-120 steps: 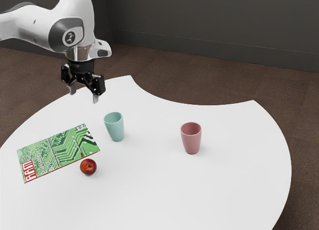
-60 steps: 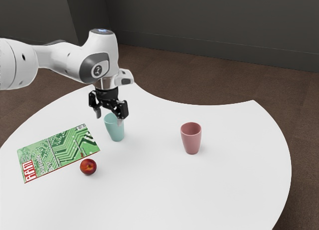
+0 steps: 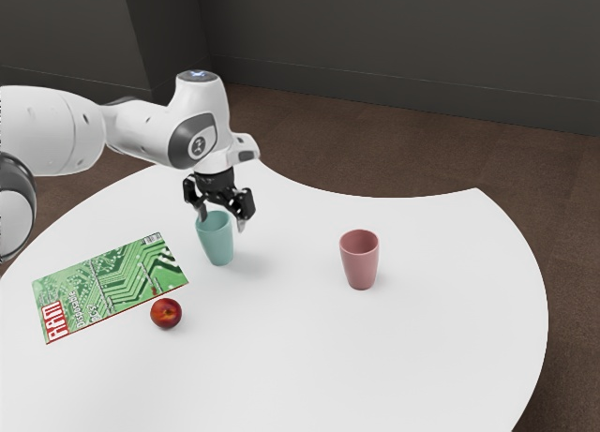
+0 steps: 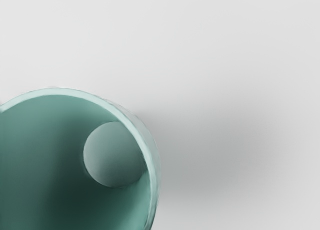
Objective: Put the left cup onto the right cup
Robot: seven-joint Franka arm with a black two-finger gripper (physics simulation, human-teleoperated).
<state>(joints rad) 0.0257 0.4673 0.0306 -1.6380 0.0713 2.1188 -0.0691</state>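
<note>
When you look from the side, you see the pincer (image 3: 221, 215) low over the green cup (image 3: 216, 245), right at its rim. Its two fingers stand apart, and it holds nothing that you can see. The green cup stands upright on the table (image 3: 422, 338), well apart from the pink cup (image 3: 359, 260) on the exterior view's right. So the job looks hardly begun: you have yet to grab the green cup, lift it, carry it over and set it on the pink cup. You can count two cups, one apple (image 3: 166, 312), one magazine (image 3: 103, 284) and one pincer.

When you look from the hand, you see the green cup (image 4: 60, 190) from above, empty, just under the hand, with white table (image 4: 225, 50) beside it.
</note>
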